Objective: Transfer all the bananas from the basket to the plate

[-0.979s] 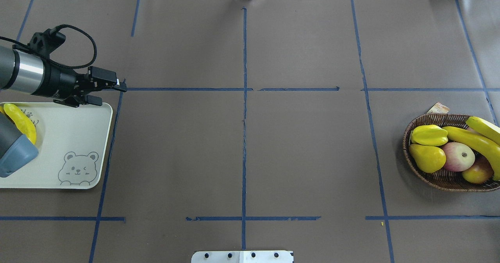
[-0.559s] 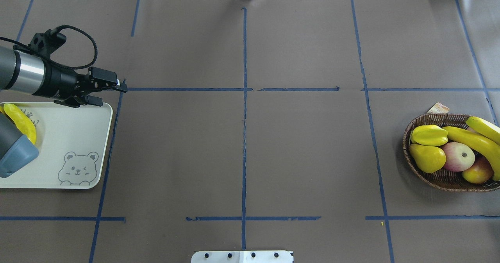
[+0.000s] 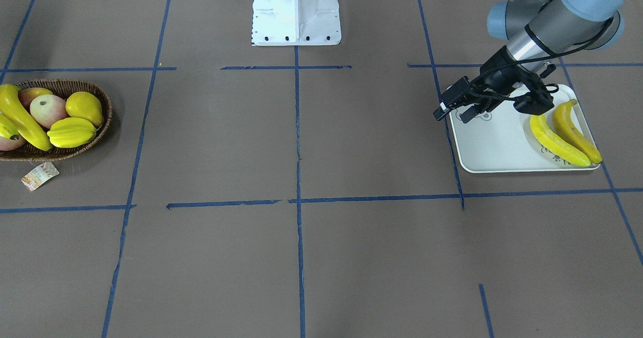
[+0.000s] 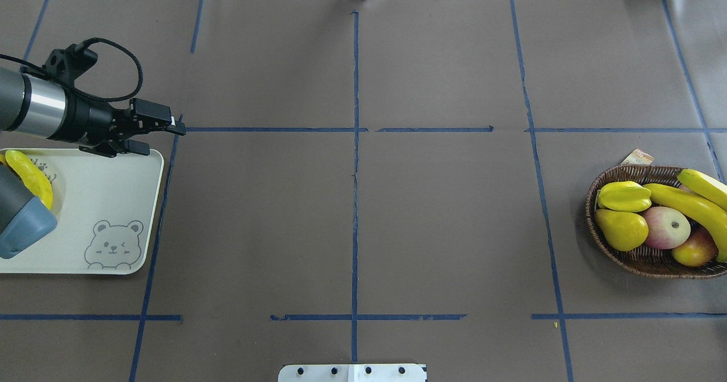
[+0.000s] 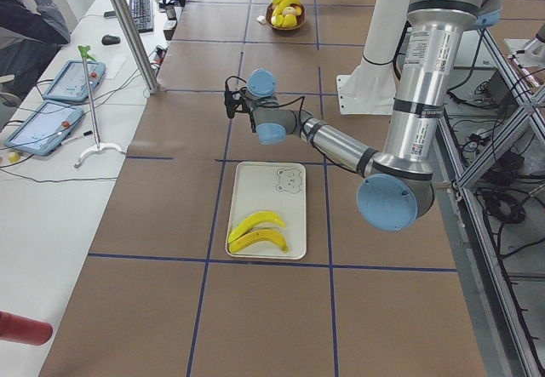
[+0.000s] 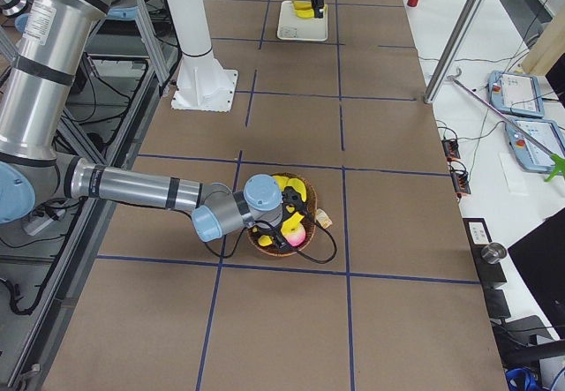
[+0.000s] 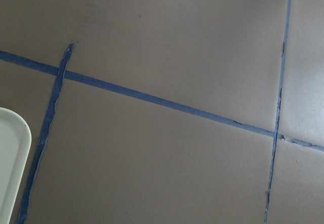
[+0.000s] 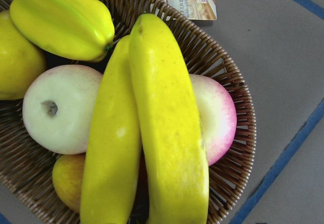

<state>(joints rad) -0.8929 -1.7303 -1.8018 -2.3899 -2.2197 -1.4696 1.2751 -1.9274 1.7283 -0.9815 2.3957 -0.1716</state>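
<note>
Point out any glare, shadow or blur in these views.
Right wrist view: the bananas take up the middle of the frame, glossy with pale sheen, edges slightly soft. Left wrist view: washed-out and flat, plate corner bright. Overhead view: sharp, even light; the basket throws a soft shadow.

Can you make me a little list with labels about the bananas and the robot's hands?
Plate: two bananas side by side
Basket: two more bananas on top of other fruit
Left gripper: near the plate's corner, holding nothing
Right gripper: over the basket, open or shut unclear
Still to move: two bananas
</note>
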